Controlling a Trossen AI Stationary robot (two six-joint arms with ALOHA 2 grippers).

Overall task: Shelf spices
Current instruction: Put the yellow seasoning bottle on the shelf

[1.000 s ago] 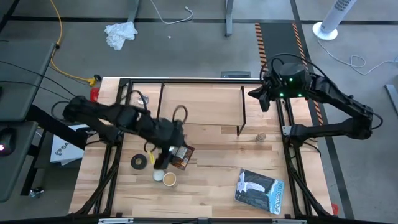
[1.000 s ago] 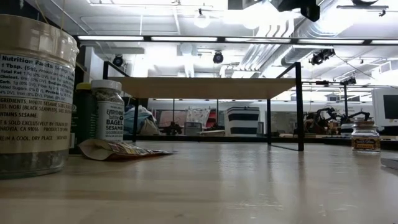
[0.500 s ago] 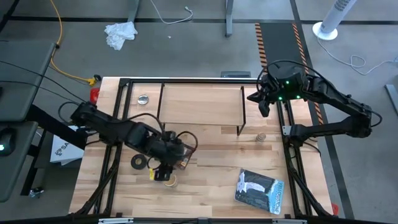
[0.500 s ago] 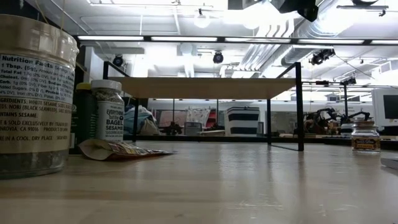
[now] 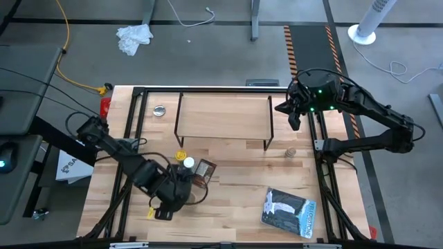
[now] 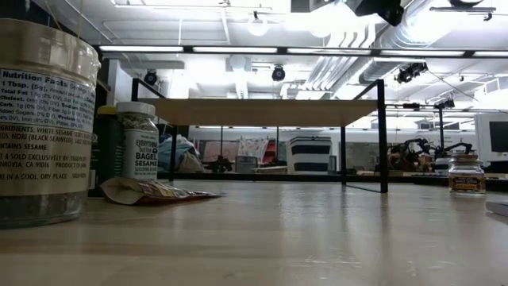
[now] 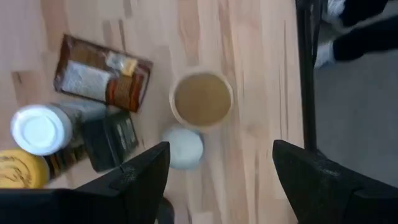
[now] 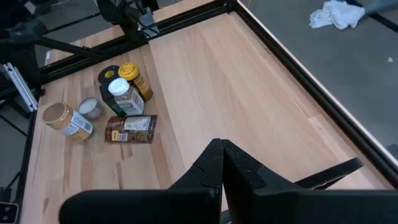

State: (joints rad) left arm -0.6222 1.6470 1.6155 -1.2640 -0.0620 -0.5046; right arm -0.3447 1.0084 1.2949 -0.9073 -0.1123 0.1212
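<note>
Left wrist view: left gripper [image 7: 221, 171] wide, empty, above tan-lidded jar [image 7: 202, 99].

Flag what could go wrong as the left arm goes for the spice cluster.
The left gripper hangs open above the tan-lidded jar, with a small silvery tin right beside it; a descent could clip or grab the tin instead. The white-capped bottle, yellow-lidded jar and brown packet crowd close, so one might be knocked over. The right gripper waits shut beside the shelf.
</note>
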